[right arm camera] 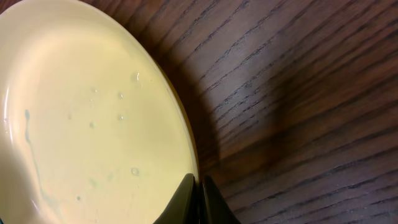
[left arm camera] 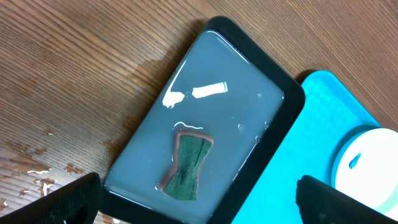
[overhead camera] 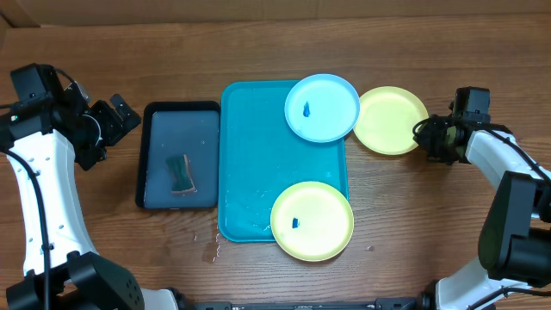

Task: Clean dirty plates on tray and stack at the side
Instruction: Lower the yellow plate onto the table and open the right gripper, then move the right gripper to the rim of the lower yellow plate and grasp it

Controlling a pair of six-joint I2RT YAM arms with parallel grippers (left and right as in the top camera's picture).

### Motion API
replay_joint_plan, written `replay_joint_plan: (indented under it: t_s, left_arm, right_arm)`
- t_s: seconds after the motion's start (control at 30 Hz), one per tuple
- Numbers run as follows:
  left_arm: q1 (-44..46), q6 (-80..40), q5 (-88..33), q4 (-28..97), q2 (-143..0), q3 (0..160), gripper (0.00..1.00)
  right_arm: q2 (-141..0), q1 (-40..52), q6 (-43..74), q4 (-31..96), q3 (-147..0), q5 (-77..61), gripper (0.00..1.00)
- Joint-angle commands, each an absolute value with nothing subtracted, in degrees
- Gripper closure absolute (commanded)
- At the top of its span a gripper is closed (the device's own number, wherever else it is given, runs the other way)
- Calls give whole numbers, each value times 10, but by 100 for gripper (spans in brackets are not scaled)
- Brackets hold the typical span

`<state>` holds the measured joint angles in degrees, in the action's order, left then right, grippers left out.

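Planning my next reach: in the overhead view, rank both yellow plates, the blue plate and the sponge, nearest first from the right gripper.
1. Yellow plate on the table, at right gripper.
2. Blue plate, tray's far corner.
3. Yellow plate on tray's near edge.
4. Sponge, far left.

A brown wood-grain table (overhead camera: 258,52) fills the view; a pale tan strip (overhead camera: 275,9) runs along 12 o'clock, and water spots (overhead camera: 209,250) glint near 7 o'clock.
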<state>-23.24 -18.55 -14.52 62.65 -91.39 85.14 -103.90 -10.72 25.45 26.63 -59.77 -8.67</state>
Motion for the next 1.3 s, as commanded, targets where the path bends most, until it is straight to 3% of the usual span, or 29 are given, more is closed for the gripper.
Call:
replay_joint_plan:
  t_s: [0.0,0.1,0.13,0.2,0.27,0.43,0.67,0.87,1.03,1.27]
  left_arm:
    - [-232,-193,-144,628,-910,860,0]
    - [-232,-193,-144,628,-910,860,0]
    - [-232,-193,-144,628,-910,860,0]
    - [-232,-193,-144,628,-910,860,0]
    - [-232,-193,-144,628,-910,860,0]
    - [-232,-193,-144,628,-910,860,0]
    - [-232,-193,-144,628,-910,860,0]
    - [-232,-193,-144,628,-910,860,0]
    - [-232,-193,-144,628,-910,860,0]
    - [-232,-193,-144,628,-910,860,0]
  right_arm:
    - [-1040,-103,251,264,-596,-104,96]
    - [-1040,-102,251,264,-596,-112,95]
    - [-1040,-101,251,264,-596,-112,89]
    - [-1040,-101,251,264,-596,-108,67]
    - [-1039,-102,250,265,-596,-106,54]
    - [-1022,-105,206,355,-660,-120,42]
    - [-965,-86,132,646,-822,-184,36]
    - [-942,-53,130,792,-826,-183,32]
    - [-942,-18,130,828,-784,-183,34]
    - [-942,41,137,801,-704,-194,43]
